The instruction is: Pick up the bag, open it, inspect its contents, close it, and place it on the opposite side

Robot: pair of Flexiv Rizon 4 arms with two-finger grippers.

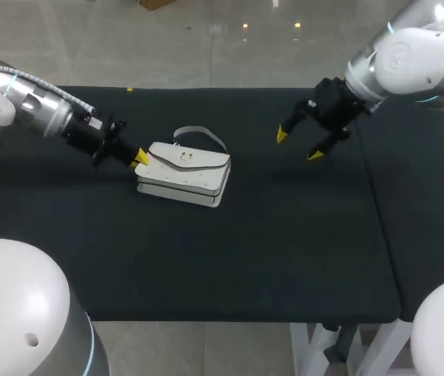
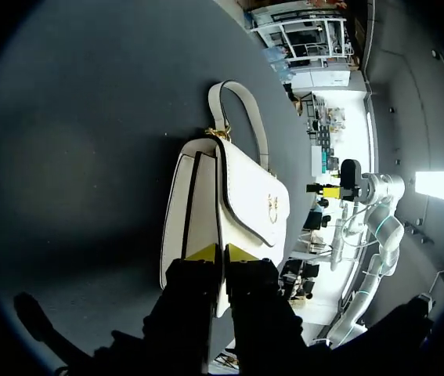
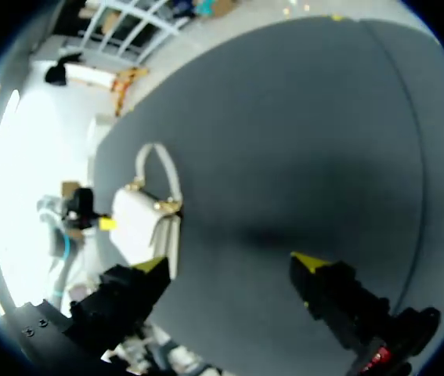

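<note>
The desk (image 1: pixel 268 251) is covered in a plain black cloth that runs nearly the full width of the head view. A seam (image 1: pixel 378 205) crosses the cloth from far to near towards the 3 o'clock side. White legs (image 1: pixel 306 345) show under the near corner at about 5 o'clock. A small yellow mark (image 1: pixel 130 88) sits at the far edge around 11 o'clock.

One thing lies on the desk, a white bag (image 1: pixel 184 174), at about 10 o'clock from the centre. It lies flat with its flap up, and a gold clasp (image 1: pixel 185 157) shows on the flap. Its pale strap (image 1: pixel 203 134) arches onto the cloth towards 12 o'clock.
</note>
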